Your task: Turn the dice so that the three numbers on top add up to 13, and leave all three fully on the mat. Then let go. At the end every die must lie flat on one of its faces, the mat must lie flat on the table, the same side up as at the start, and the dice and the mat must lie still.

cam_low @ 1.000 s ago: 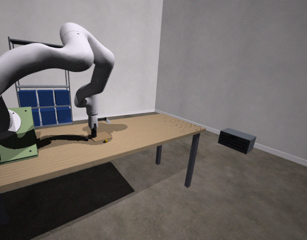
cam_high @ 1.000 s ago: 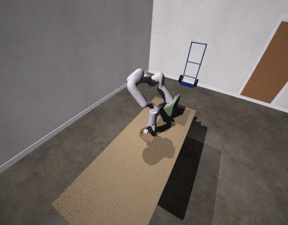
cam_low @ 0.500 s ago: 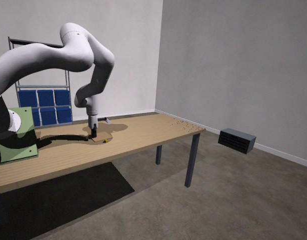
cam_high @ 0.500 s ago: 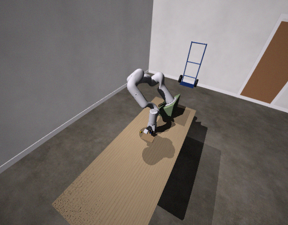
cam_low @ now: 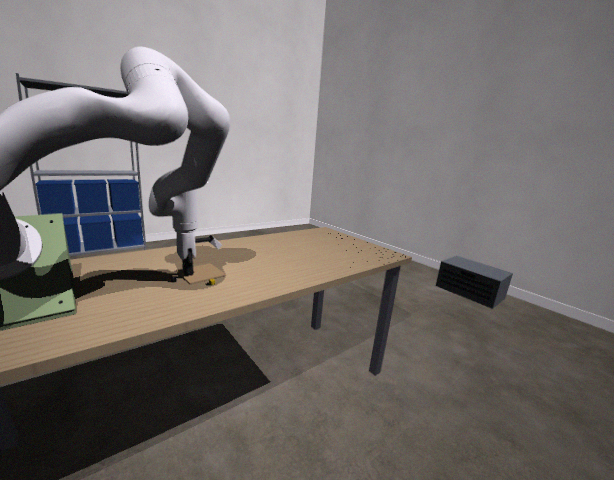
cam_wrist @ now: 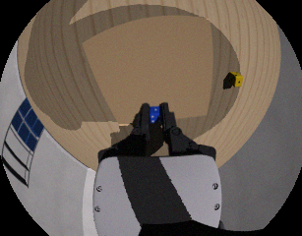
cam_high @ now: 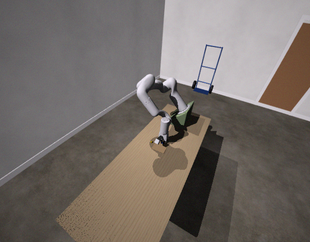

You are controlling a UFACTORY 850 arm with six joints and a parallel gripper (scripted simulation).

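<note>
Two dice can be made out: a blue die (cam_wrist: pixel 154 114) and a yellow die (cam_high: pixel 151 141) (cam_low: pixel 211 282) (cam_wrist: pixel 236 79); a third cannot be picked out. The tool (cam_high: pixel 163 141) (cam_low: pixel 188 273) (cam_wrist: pixel 155 110) points down, its fingers only a little apart and closed on the blue die, over the side of the tan mat (cam_high: pixel 159 147) (cam_low: pixel 206 272) (cam_wrist: pixel 155 64) toward the green mount (cam_high: pixel 181 118) (cam_low: pixel 38 258). Whether the blue die touches the mat cannot be told. The yellow die sits off the mat, just beside it, on the side toward the bench's nearer long edge in the exterior view. The wood-grained bench (cam_high: pixel 134 187) (cam_low: pixel 276 279) runs on well past the mat to its far short end, where dark specks dot one corner. Shadows fall across mat and bench. Around stand grey walls, a blue hand truck (cam_high: pixel 201 90) and a shelf rack (cam_low: pixel 87 173) of blue bins (cam_low: pixel 91 196).
</note>
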